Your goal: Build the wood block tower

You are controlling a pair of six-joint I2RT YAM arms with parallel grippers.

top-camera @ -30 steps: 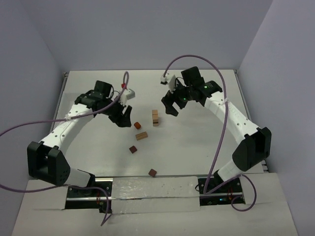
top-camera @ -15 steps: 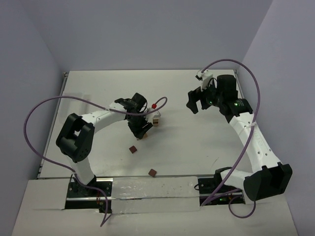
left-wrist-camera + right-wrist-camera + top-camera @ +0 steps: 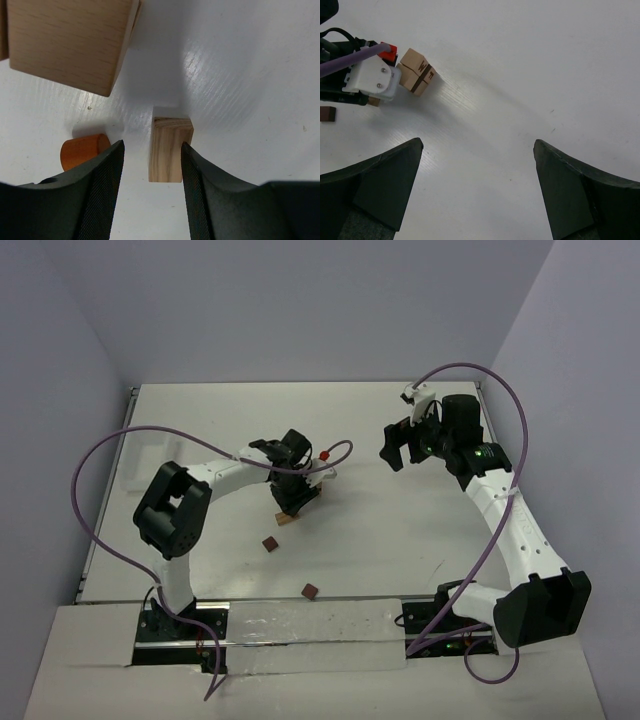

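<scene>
My left gripper (image 3: 294,498) is open and low over the table. In the left wrist view its jaws (image 3: 151,150) stand on either side of a pale tan wood block (image 3: 170,150), whose near end lies between the fingertips, close to the right finger. This block (image 3: 288,519) peeks out below the gripper in the top view. A reddish-brown block (image 3: 82,151) lies just left of the left finger. The tower's pale base (image 3: 70,45) stands close ahead; it also shows in the right wrist view (image 3: 417,74). My right gripper (image 3: 395,445) is open and empty, held off to the tower's right.
Two dark brown blocks lie loose on the table, one (image 3: 269,543) near the left gripper and one (image 3: 310,590) near the front edge. The left wrist's white camera housing (image 3: 372,80) sits right beside the tower.
My left arm has swung in to the centre and lowered its jaws round the pale tan block. My right arm has pulled back to the right, away from the tower.
</scene>
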